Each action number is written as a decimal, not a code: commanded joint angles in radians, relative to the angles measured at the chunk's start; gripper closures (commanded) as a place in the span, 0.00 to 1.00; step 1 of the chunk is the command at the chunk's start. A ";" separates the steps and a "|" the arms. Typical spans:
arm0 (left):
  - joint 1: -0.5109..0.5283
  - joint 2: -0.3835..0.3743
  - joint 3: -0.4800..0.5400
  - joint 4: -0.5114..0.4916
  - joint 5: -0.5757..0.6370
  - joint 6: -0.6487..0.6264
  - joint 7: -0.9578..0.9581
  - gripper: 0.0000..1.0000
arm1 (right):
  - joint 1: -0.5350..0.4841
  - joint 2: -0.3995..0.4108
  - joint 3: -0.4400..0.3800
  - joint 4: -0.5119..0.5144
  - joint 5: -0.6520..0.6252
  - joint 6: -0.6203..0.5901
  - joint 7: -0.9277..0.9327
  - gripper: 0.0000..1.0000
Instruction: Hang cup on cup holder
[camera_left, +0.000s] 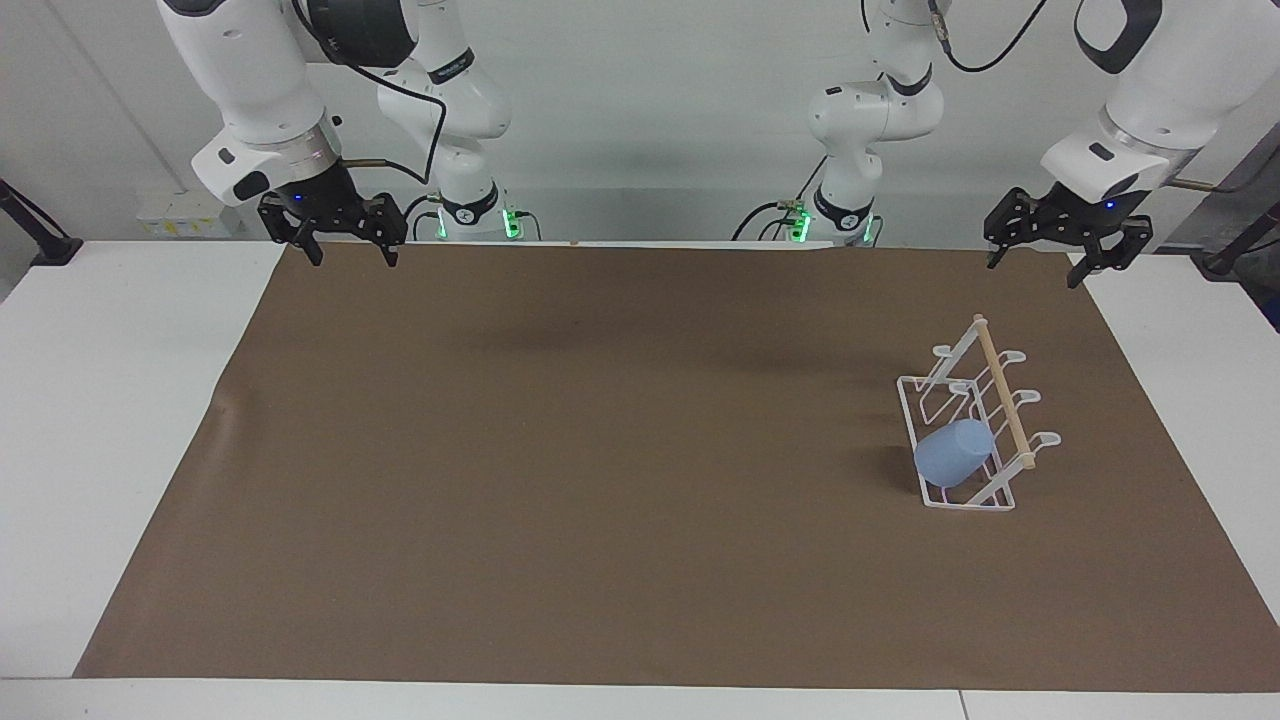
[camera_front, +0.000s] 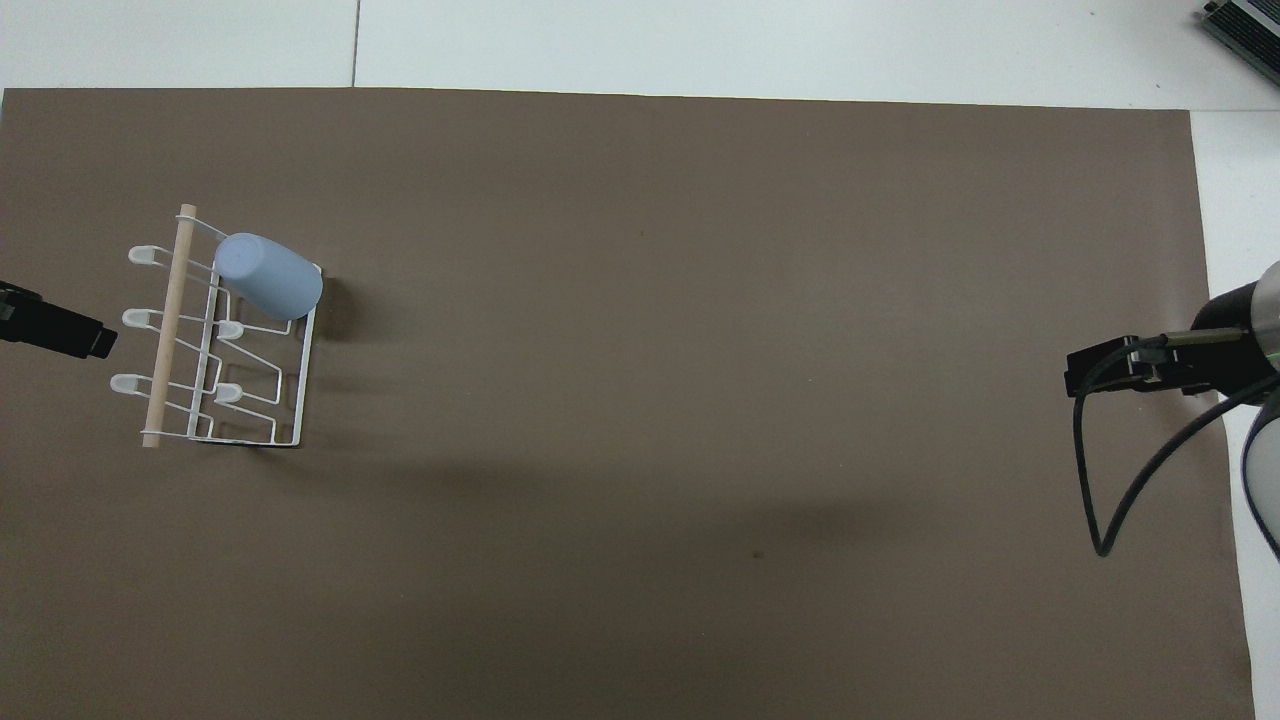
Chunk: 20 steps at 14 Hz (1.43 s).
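The cup (camera_left: 953, 453) hangs upside down and tilted on a slanted wire prong of the cup holder (camera_left: 975, 497), at the end of the rack that lies farthest from the robots, its closed base pointing up and toward the holder's dowel. The cup holder stands on the brown mat (camera_left: 600, 450) toward the left arm's end of the table, its wooden dowel (camera_left: 1003, 393) running along the top of the wire frame. The left gripper (camera_left: 1040, 265) is up in the air over the mat at the left arm's end — well apart from the cup and clear of the rack, touching nothing; its fingers stand spread and hold nothing. In the overhead view only the dark tip of this gripper (camera_front: 60, 330) shows at the picture's edge, beside the dowel's side of the holder, with the cup (camera_front: 270, 277) on the rack's other side from it. The right gripper (camera_left: 345, 252) waits over the mat at the right arm's end of the table — also spread and empty, far from both cup and holder.
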 joint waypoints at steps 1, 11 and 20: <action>-0.005 0.013 -0.007 0.053 0.009 -0.019 -0.007 0.00 | -0.007 -0.021 0.001 -0.017 0.001 -0.005 -0.017 0.00; -0.015 -0.116 -0.020 -0.129 0.045 0.032 -0.005 0.00 | -0.007 -0.021 0.001 -0.015 0.001 -0.004 -0.017 0.00; -0.036 -0.119 -0.017 -0.124 0.036 -0.022 -0.216 0.00 | -0.007 -0.022 0.001 -0.015 0.001 -0.005 -0.017 0.00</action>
